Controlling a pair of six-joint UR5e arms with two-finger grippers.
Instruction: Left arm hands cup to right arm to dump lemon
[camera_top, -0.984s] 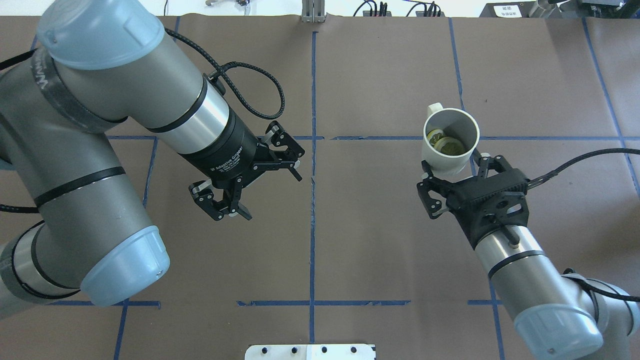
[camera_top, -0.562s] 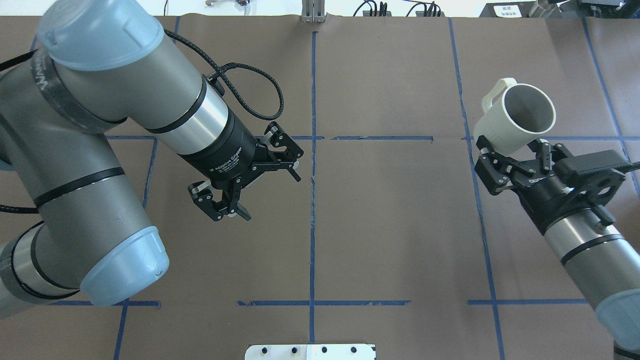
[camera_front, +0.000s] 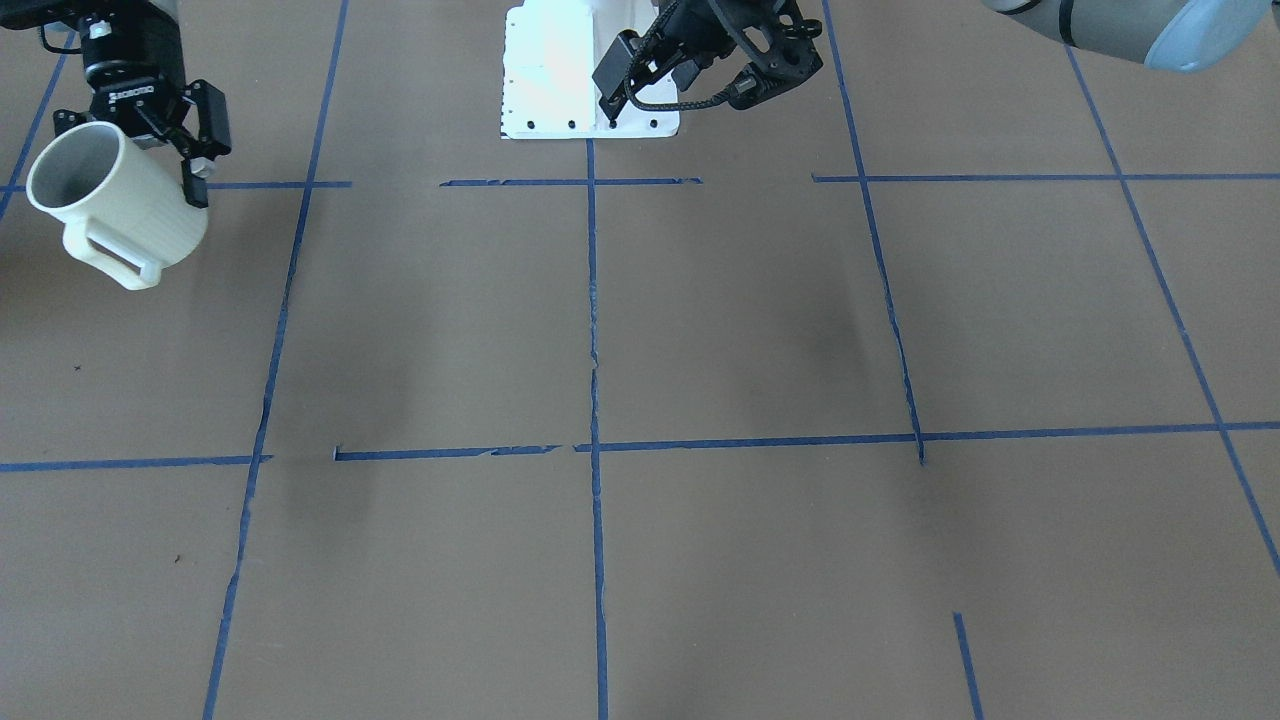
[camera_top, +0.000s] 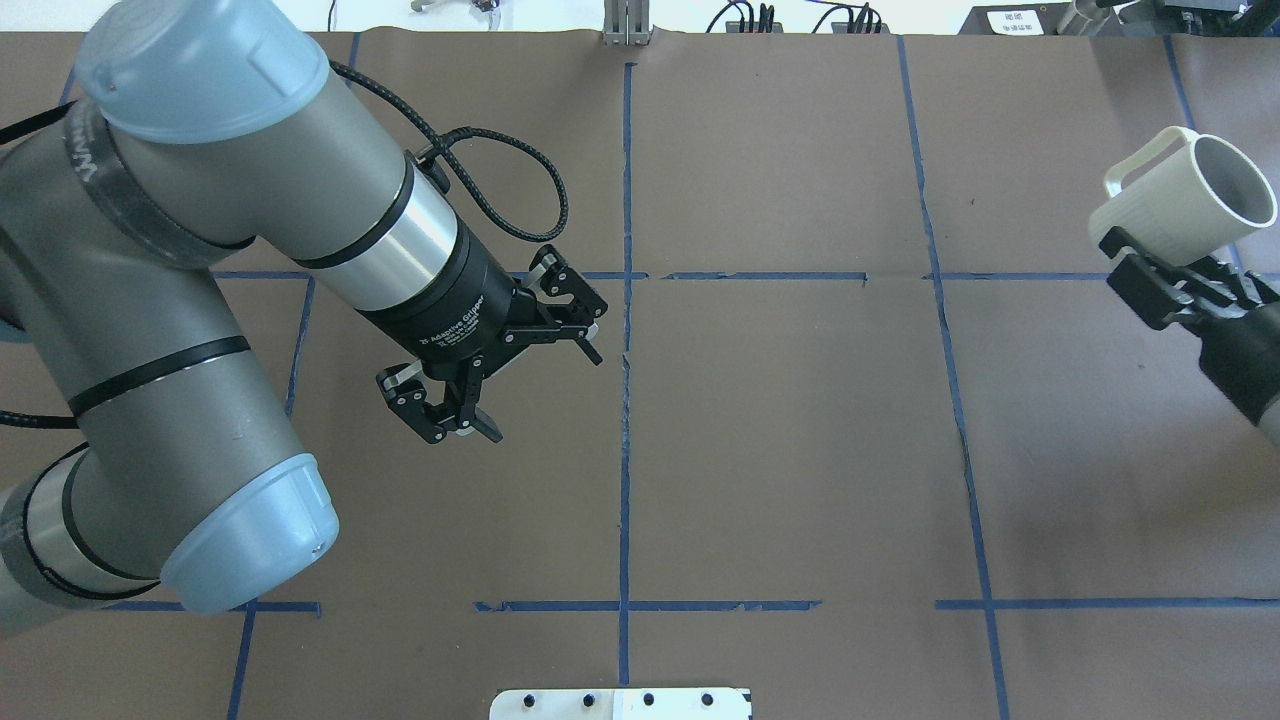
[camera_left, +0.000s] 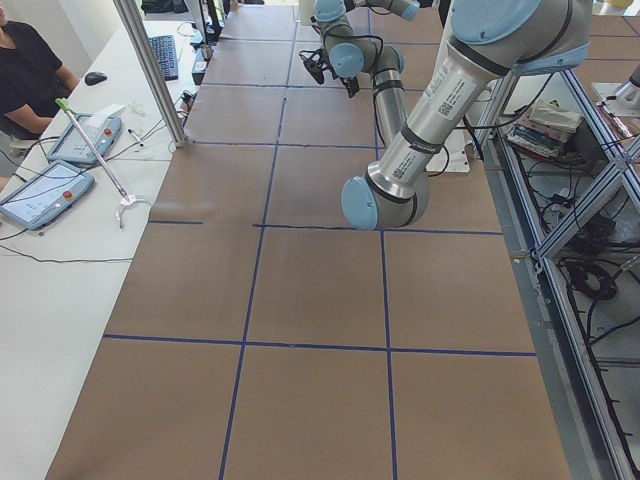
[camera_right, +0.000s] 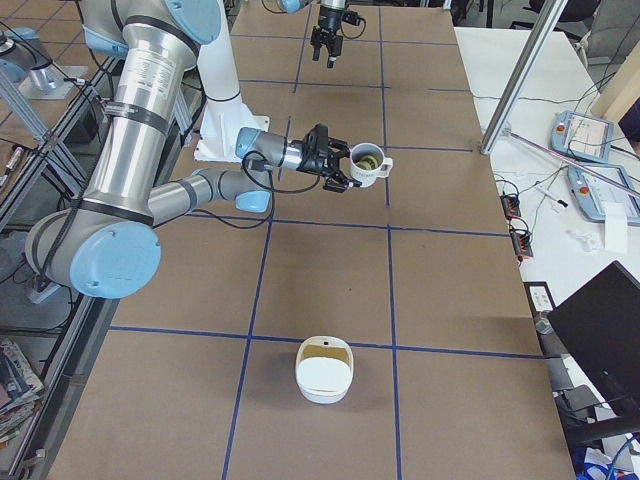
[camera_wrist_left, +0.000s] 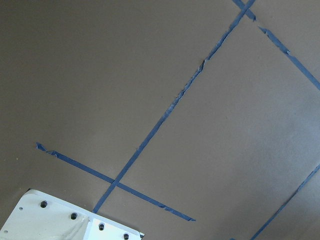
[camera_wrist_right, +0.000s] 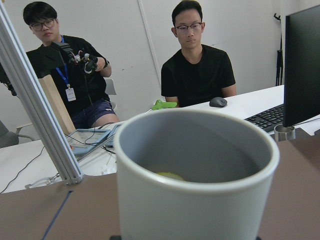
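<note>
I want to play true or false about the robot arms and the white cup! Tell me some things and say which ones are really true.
1. The right gripper is holding the cup. True.
2. The left gripper is holding something too. False: its fingers are spread open with nothing between them.
3. The lemon is inside the cup. True: a bit of yellow shows at the bottom in the right wrist view.
4. The cup is standing on the table. False: the gripper holds it up off the table.
</note>
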